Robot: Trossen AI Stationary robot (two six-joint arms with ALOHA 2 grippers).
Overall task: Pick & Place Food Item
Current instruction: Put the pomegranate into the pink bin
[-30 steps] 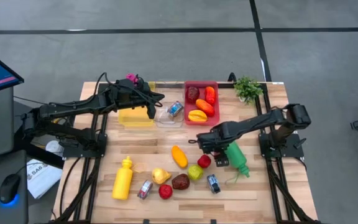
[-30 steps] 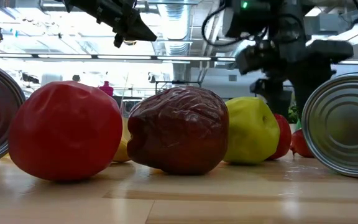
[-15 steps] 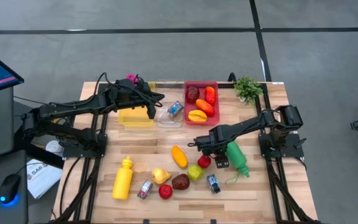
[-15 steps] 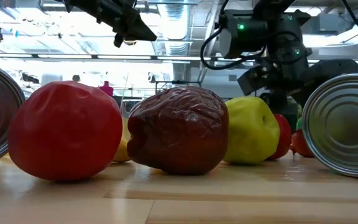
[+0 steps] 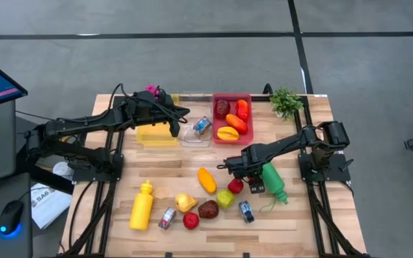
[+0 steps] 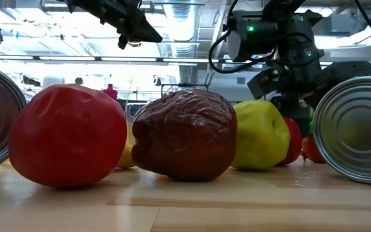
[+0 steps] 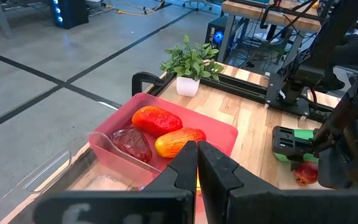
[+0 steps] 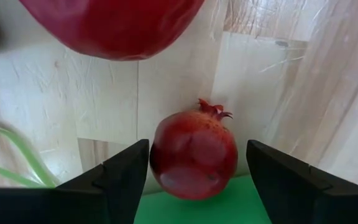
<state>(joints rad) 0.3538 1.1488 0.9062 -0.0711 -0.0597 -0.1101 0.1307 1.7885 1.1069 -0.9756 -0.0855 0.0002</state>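
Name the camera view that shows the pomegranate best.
The right wrist view: the pomegranate sits between the open right end effector fingers, crown visible. High view shows a small red dot; low view a sliver; left wrist view a distant bit.

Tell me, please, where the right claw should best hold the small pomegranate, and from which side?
Grip the pomegranate across its round middle, coming straight down. The right claw is open with a finger on each side; the crown points sideways, probably leaving the flanks smooth for gripping.
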